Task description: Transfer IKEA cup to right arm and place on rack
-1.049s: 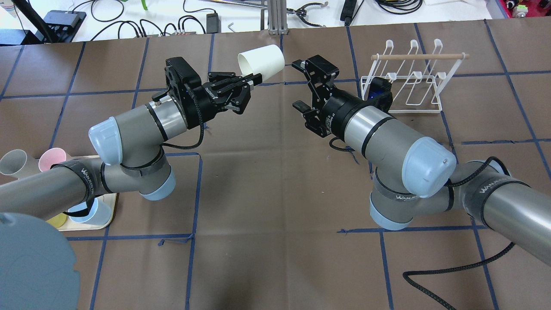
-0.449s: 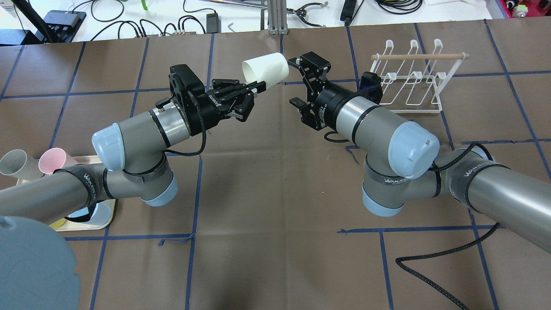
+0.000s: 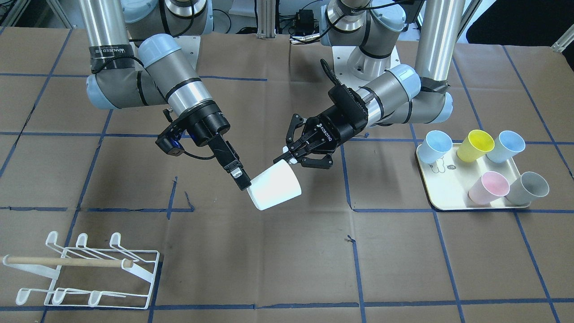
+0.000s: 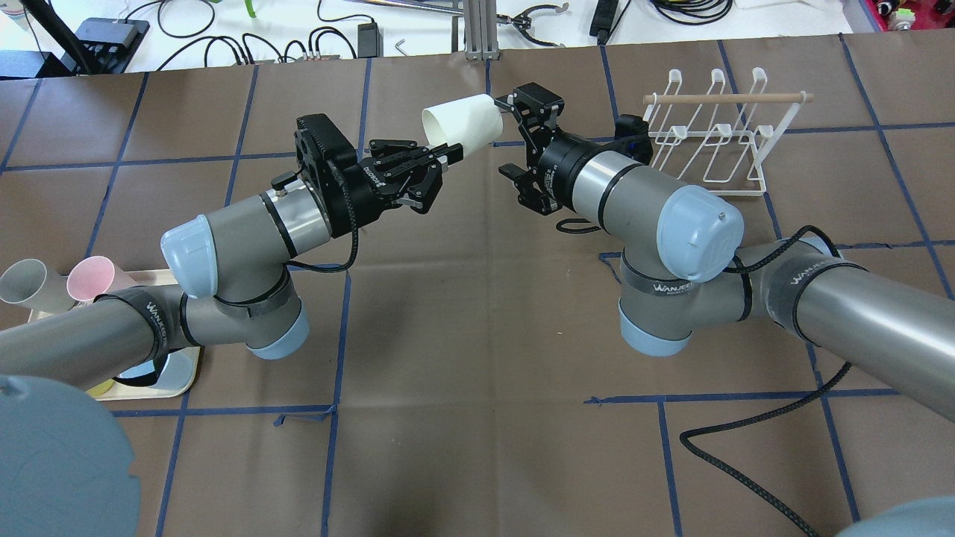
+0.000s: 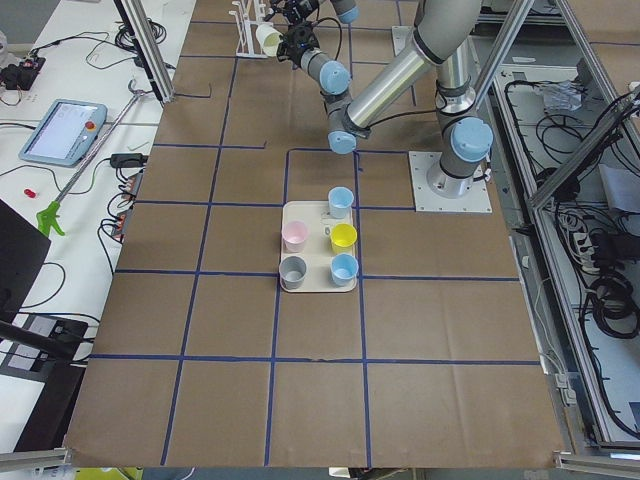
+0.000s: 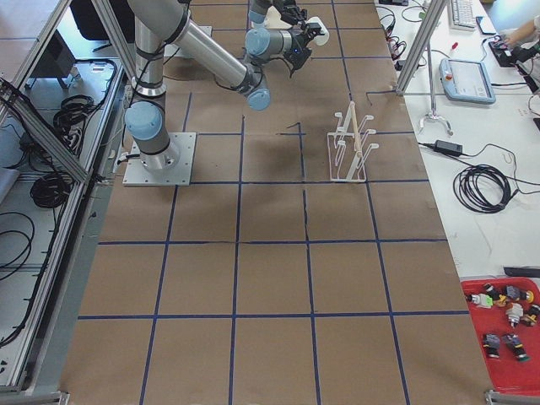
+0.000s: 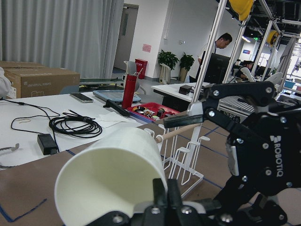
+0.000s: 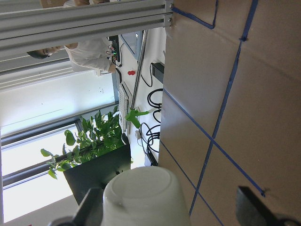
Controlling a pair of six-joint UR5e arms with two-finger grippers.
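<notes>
The white IKEA cup [image 4: 461, 123] hangs on its side in mid-air over the table's far middle. My left gripper [image 4: 446, 154] is shut on the cup's rim, one finger inside the mouth, as the left wrist view shows on the cup [image 7: 113, 174]. My right gripper [image 4: 509, 138] is open and its jaws straddle the cup's closed base. In the right wrist view the base [image 8: 146, 197] sits between the spread fingers [image 8: 254, 212]. In the front view one right finger [image 3: 240, 179] lies against the cup [image 3: 274, 190]. The white wire rack [image 4: 709, 134] stands just beyond the right wrist.
A cream tray [image 3: 448, 197] with several coloured cups sits on my left side, partly hidden under the left arm in the overhead view [image 4: 183, 377]. The rack [image 3: 85, 269] with its wooden dowel stands on the right side. Cables and tools lie beyond the far table edge.
The right gripper has moved left and forward toward the cup and its open jaws now sit around the cup's base. The left gripper has held the cup and shifted slightly.
</notes>
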